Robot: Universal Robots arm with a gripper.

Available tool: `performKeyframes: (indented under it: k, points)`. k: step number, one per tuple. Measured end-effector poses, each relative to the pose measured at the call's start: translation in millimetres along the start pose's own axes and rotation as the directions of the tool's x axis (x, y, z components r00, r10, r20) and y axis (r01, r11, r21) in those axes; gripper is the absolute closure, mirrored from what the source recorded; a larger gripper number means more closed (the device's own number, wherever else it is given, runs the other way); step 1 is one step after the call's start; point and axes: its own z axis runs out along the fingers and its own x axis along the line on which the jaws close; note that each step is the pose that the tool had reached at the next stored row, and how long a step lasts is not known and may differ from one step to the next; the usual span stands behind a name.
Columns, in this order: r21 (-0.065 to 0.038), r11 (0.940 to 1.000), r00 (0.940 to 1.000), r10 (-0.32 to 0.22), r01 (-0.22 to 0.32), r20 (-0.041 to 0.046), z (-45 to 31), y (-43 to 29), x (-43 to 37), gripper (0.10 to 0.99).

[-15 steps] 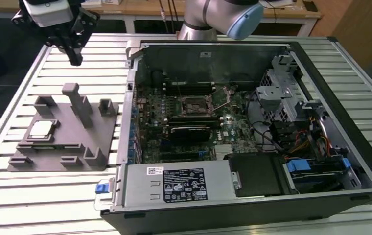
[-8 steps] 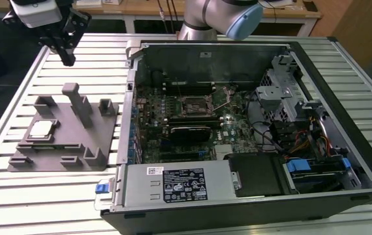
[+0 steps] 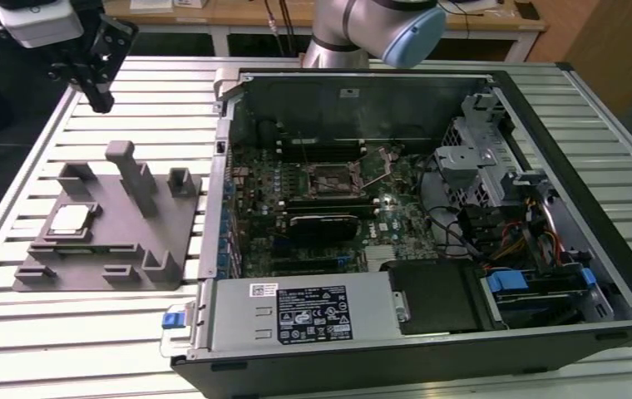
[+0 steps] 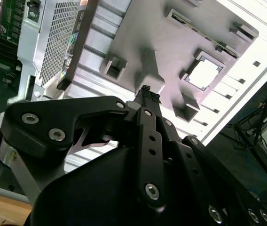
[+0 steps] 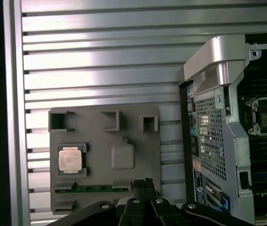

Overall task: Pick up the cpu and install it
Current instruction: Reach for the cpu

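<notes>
end effector [image 4: 146, 90] pinched closed, empty, square silvery-topped cpu [image 5: 70, 159] flat in a recess of the grey block [image 5: 96, 141] below, well apart

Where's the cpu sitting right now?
The cpu lies in a recess of the grey block, on the exterior view's left of the open computer case.

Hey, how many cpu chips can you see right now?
1. The cpu lies in a square recess of the grey moulded block, on the slatted table at the exterior view's left of the open computer case. Others could be hidden inside the case.
</notes>
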Motion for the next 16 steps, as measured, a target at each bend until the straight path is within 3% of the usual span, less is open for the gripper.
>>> performKeyframes:
  k: [16]
  points:
    - [0.000, 1.0000, 1.0000, 0.000, 0.000, 0.0000, 4.4, -2.5, 30.5, 0.980]
